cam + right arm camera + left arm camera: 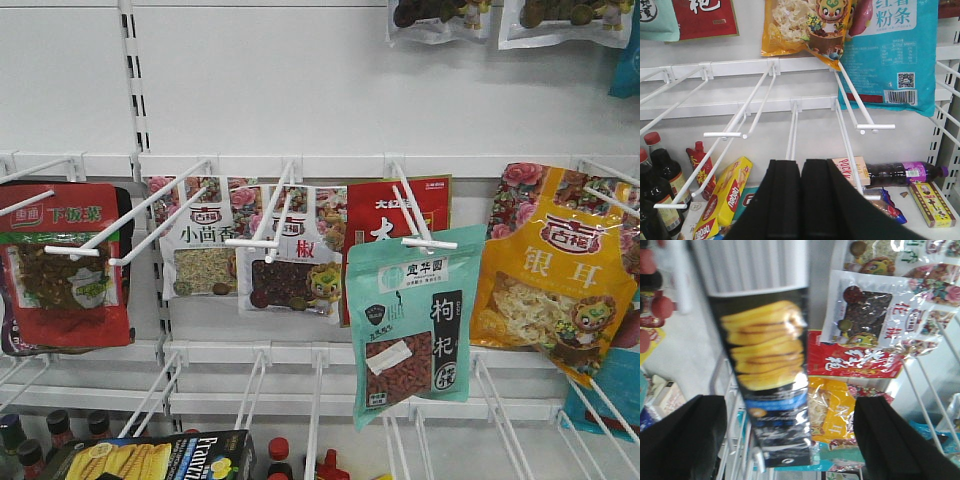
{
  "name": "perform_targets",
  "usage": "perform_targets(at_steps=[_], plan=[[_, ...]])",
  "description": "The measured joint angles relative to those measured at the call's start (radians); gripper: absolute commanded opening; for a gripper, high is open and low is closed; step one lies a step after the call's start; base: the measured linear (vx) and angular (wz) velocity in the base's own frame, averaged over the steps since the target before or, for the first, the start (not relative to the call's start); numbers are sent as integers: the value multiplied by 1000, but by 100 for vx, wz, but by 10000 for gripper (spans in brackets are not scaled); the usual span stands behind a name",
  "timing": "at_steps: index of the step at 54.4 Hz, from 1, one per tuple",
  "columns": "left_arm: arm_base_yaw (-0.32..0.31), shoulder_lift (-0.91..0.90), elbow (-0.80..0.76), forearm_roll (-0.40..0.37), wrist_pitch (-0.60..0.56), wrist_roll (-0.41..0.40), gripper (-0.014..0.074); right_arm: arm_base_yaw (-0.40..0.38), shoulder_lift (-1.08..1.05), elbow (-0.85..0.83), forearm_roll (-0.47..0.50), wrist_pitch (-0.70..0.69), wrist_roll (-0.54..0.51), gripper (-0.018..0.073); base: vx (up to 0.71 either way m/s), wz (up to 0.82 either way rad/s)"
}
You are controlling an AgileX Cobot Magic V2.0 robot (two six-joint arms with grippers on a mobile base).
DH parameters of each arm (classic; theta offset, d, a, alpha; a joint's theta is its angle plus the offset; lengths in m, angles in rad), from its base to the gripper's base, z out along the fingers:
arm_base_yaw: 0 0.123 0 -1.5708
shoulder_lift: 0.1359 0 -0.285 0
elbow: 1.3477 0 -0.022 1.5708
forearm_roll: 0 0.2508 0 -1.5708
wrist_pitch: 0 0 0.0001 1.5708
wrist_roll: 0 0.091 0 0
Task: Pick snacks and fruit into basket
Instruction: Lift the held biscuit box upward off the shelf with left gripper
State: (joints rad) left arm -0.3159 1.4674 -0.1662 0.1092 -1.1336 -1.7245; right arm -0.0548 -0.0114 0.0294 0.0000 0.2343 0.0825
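Observation:
A black-and-blue carton picturing yellow biscuits, one of the snacks, shows blurred and tilted in the left wrist view. It lies between the wide-apart fingers [685, 440] of my left gripper [790, 402], which is open, with a clear gap to the right finger. The front view shows the same carton [150, 460] at the bottom edge. The teal pouch with a window of red berries [410, 320] hangs on a white peg. My right gripper [801, 200] is shut with nothing in it, below the pegs. The fruit and the basket are out of view.
A red pouch of dark greens [65, 265] and a yellow-orange pouch [555, 280] hang on the peg wall. White peg hooks [860, 107] jut forward. On the shelf below stand dark bottles [660, 185], a yellow box [722, 197], a Pocky box [852, 170] and a purple-labelled bottle [905, 173].

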Motion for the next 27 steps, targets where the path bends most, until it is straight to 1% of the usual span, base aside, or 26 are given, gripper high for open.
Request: perform_targets(at_steps=[18,27], plan=[[0,0,-5,0,0,-1,594,0,0,0,0,0,0,-8,0,0],[0,0,-5,-16,0,-1,594,0,0,0,0,0,0,-8,0,0]])
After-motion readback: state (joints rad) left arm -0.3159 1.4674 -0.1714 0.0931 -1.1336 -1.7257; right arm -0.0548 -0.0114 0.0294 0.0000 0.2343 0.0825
